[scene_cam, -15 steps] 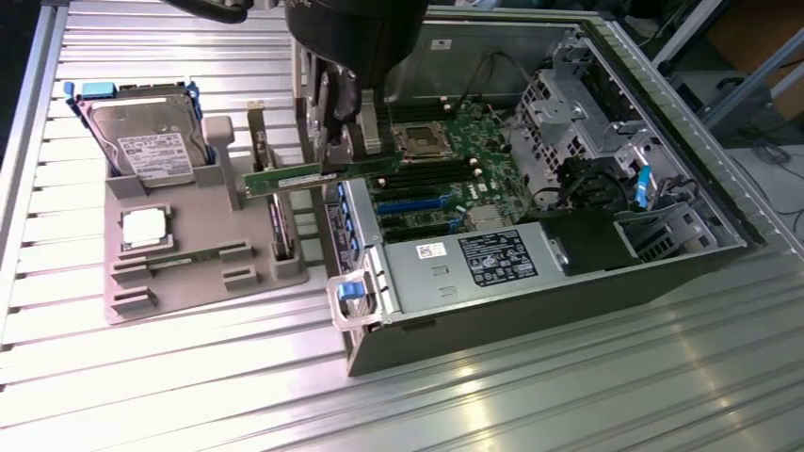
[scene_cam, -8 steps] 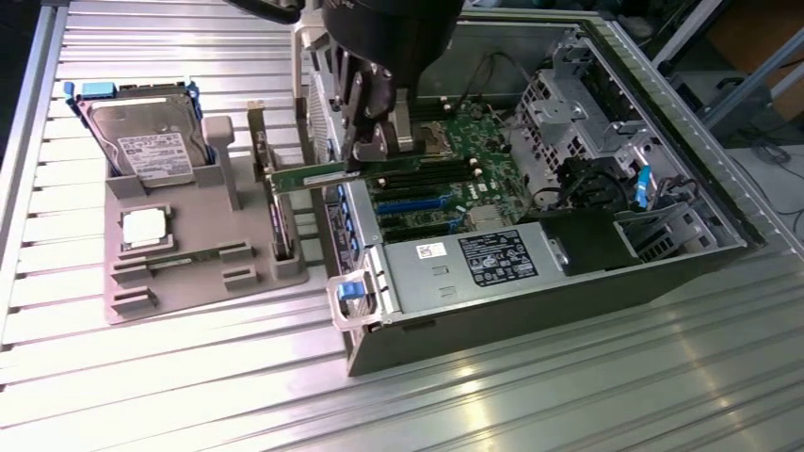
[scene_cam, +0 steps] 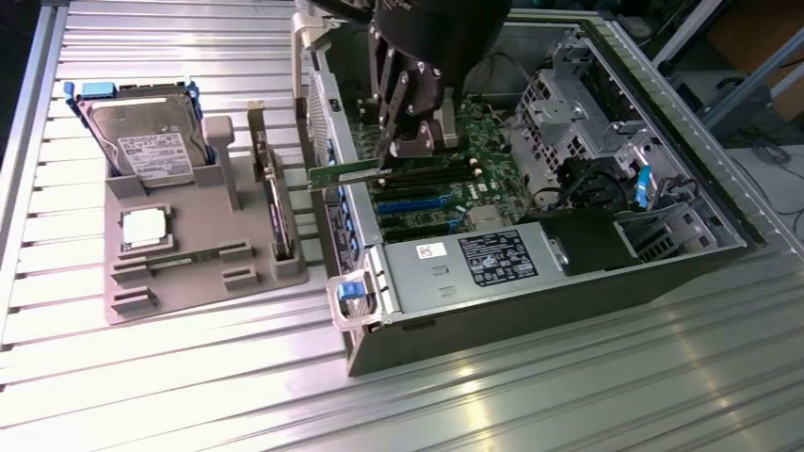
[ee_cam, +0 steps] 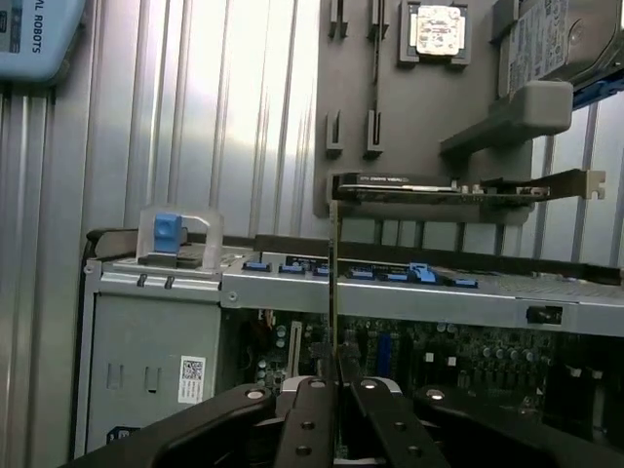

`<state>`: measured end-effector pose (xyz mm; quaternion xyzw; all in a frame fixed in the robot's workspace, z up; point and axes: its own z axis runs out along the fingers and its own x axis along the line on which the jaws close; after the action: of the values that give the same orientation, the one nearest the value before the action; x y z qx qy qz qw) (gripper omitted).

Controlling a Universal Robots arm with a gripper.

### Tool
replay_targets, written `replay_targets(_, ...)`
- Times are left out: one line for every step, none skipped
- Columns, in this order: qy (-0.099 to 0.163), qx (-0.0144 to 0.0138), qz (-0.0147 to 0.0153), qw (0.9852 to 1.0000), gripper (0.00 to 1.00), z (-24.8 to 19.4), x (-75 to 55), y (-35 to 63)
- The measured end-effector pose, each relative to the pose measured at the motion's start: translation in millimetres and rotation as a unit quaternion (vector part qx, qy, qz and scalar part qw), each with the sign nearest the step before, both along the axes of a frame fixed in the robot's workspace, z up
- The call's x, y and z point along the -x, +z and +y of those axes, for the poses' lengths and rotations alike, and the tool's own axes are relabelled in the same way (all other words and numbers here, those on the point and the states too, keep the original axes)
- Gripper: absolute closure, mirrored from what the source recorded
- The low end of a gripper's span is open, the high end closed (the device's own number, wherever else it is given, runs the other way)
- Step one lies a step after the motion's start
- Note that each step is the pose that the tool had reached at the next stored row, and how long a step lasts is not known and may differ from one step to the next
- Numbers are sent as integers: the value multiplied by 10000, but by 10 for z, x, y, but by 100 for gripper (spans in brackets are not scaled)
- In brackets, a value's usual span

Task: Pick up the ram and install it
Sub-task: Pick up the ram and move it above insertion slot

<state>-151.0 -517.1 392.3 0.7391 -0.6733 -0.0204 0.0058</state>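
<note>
Nearest: gripper [ee_cam: 336, 378], arm reaching steeply down, fingers pinched narrow on the ram [ee_cam: 333, 273]. The ram is held edge-on over the motherboard [ee_cam: 458, 351] inside the open case [ee_cam: 390, 292], seemingly unseated. Beyond: grey tray [ee_cam: 390, 107], expansion card [ee_cam: 439, 187].

The ram [scene_cam: 352, 172] — far end hidden behind the claw [scene_cam: 421, 147].

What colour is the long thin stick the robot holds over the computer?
The ram is green, with a pale label along it. It shows best in the exterior view.
</note>
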Motion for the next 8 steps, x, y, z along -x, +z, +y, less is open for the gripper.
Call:
replay_targets(0, 0, 0, 10000, 88, 0, -24, 0)
replay_targets(0, 0, 0, 10000, 88, 0, -48, 0)
replay_targets(0, 0, 0, 10000, 88, 0, -82, 0)
replay_targets(0, 0, 0, 10000, 88, 0, -102, 0)
replay_targets(-1, 0, 0, 10000, 88, 0, -162, 0)
replay_targets(0, 0, 0, 10000, 88, 0, -216, 0)
replay_targets(0, 0, 0, 10000, 88, 0, -298, 0)
replay_targets(0, 0, 0, 10000, 88, 0, -373, 0)
